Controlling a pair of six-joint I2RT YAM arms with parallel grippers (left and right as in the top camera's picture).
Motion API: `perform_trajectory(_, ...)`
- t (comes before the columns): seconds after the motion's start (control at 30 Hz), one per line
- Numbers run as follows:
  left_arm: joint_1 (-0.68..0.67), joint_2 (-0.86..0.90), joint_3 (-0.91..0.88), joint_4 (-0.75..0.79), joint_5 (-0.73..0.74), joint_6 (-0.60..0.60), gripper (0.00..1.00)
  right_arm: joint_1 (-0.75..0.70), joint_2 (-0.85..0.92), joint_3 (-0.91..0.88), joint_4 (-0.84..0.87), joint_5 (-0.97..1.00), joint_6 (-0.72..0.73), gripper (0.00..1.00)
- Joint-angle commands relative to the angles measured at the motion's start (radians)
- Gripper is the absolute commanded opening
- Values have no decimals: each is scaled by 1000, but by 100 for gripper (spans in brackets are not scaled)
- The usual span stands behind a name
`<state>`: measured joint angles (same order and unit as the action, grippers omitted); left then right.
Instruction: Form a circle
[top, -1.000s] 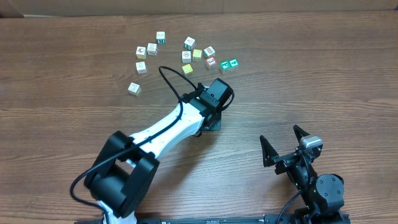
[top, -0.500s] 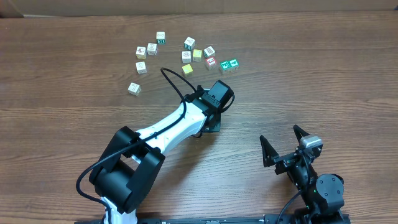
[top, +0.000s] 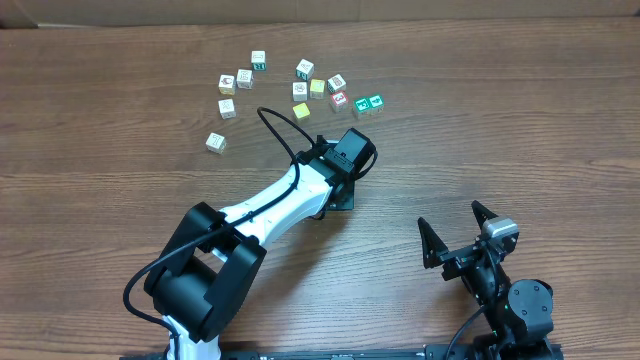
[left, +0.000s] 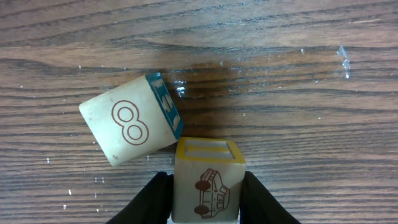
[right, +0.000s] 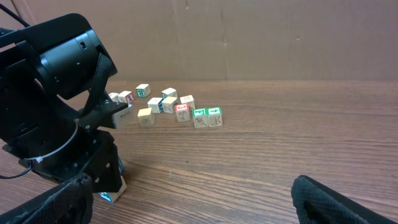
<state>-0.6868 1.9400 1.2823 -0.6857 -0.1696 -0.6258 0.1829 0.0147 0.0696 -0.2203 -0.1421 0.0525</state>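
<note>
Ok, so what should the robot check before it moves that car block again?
1. Car cube between the left jaws: ok.
2. Left jaws gripping it firmly: cannot tell.
3. Room around the car cube: not ok, the tilted 8 cube crowds its corner.
4. Right jaws open, empty and off to the side: ok.
5. Ring made: not ok, the far cubes lie scattered.
</note>
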Motion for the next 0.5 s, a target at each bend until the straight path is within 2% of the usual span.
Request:
perform_trajectory(0.0,6,18,-6,3,-21,-10,34,-8,-12,-3,6,-2,4,100)
perform_trajectory(0.47,6,18,-6,2,-13,-9,39,-8,-12,-3,6,-2,4,100)
